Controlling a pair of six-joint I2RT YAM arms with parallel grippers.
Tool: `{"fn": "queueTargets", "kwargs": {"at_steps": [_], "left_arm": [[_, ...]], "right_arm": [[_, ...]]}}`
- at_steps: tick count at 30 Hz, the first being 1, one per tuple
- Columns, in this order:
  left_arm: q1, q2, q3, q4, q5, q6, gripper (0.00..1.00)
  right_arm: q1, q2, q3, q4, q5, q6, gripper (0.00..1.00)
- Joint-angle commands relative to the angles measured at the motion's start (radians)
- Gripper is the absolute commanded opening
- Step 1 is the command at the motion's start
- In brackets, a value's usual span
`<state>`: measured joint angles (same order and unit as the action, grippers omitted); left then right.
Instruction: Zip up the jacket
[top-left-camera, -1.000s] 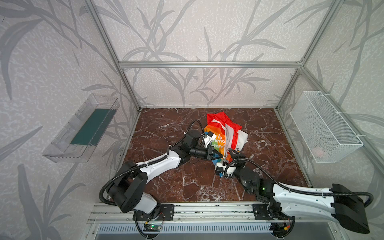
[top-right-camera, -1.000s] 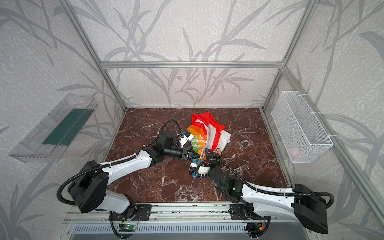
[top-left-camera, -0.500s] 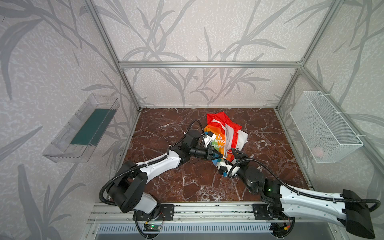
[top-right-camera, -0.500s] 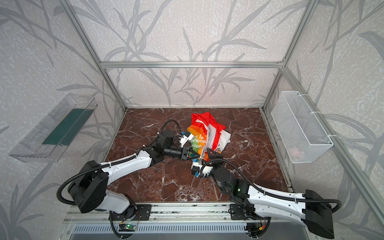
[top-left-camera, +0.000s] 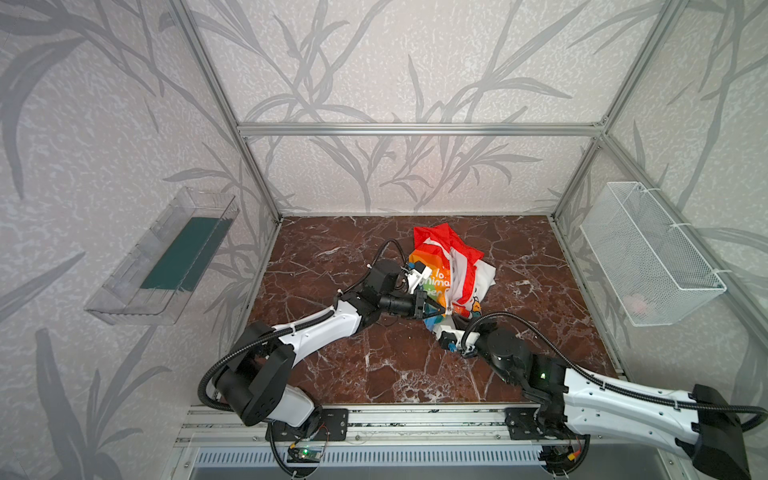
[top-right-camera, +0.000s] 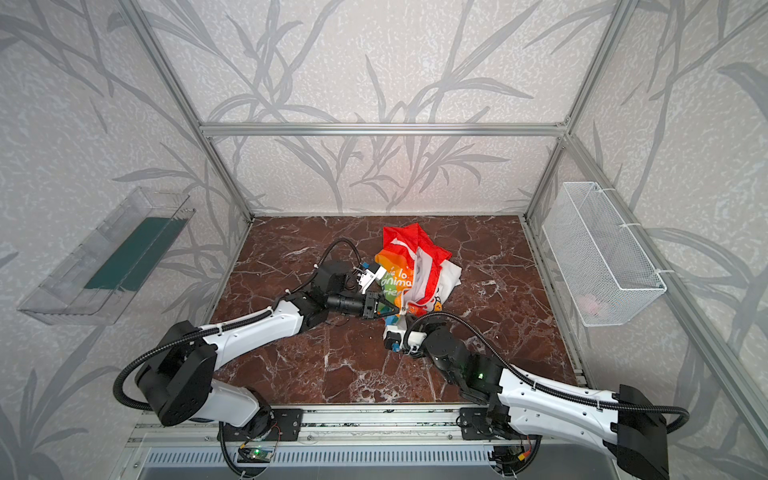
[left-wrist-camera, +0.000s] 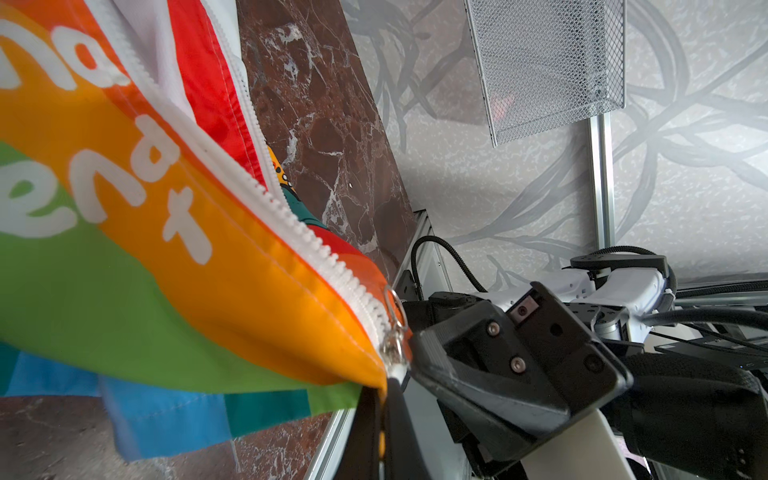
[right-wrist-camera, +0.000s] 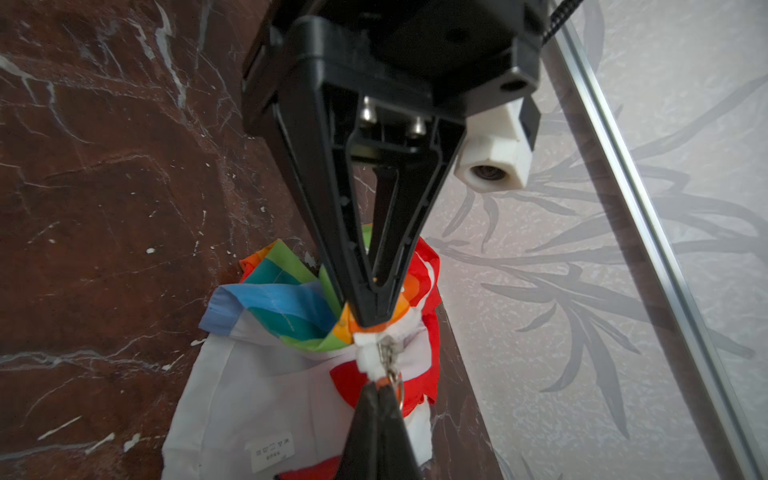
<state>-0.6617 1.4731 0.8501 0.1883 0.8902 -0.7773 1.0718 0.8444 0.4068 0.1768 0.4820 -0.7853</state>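
The rainbow-striped jacket (top-left-camera: 453, 266) (top-right-camera: 419, 266) lies crumpled at the middle back of the marble table, red hood farthest back and white lining showing. Its white zipper (left-wrist-camera: 291, 224) stands open above the metal slider (left-wrist-camera: 392, 349) (right-wrist-camera: 384, 353). My left gripper (top-left-camera: 440, 308) (top-right-camera: 397, 309) (left-wrist-camera: 384, 415) is shut on the orange hem beside the zipper's bottom end. My right gripper (top-left-camera: 457, 319) (top-right-camera: 409, 318) (right-wrist-camera: 377, 395) faces it tip to tip, shut beside the zipper pull ring.
A white wire basket (top-left-camera: 648, 257) hangs on the right wall. A clear plastic tray (top-left-camera: 166, 257) with a green floor is mounted on the left wall. Aluminium posts stand at the table (top-left-camera: 332, 249) corners, and a rail (top-left-camera: 374, 419) runs along the front edge.
My right gripper has gone from wide open to shut beside the zipper pull, its arm shifting slightly. The left gripper and the jacket have stayed put.
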Motion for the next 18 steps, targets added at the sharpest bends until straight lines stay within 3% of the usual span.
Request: {"fn": "queueTargets", "kwargs": {"at_steps": [1,3,10,18], "left_arm": [[0.0,-0.035,0.012,-0.021,0.0,0.022,0.0],[0.001,-0.036,0.014,-0.037,-0.003,0.033,0.0],[0.001,-0.051,0.022,-0.117,-0.032,0.091,0.0],[0.001,-0.058,0.02,-0.123,-0.037,0.099,0.0]], "right_arm": [[-0.033,-0.03,0.061,-0.068,-0.067,0.071,0.0],[-0.072,-0.042,0.076,-0.101,-0.134,0.121,0.0],[-0.309,-0.084,0.126,-0.227,-0.582,0.389,0.0],[-0.361,-0.031,0.175,-0.269,-0.753,0.457,0.0]]}}
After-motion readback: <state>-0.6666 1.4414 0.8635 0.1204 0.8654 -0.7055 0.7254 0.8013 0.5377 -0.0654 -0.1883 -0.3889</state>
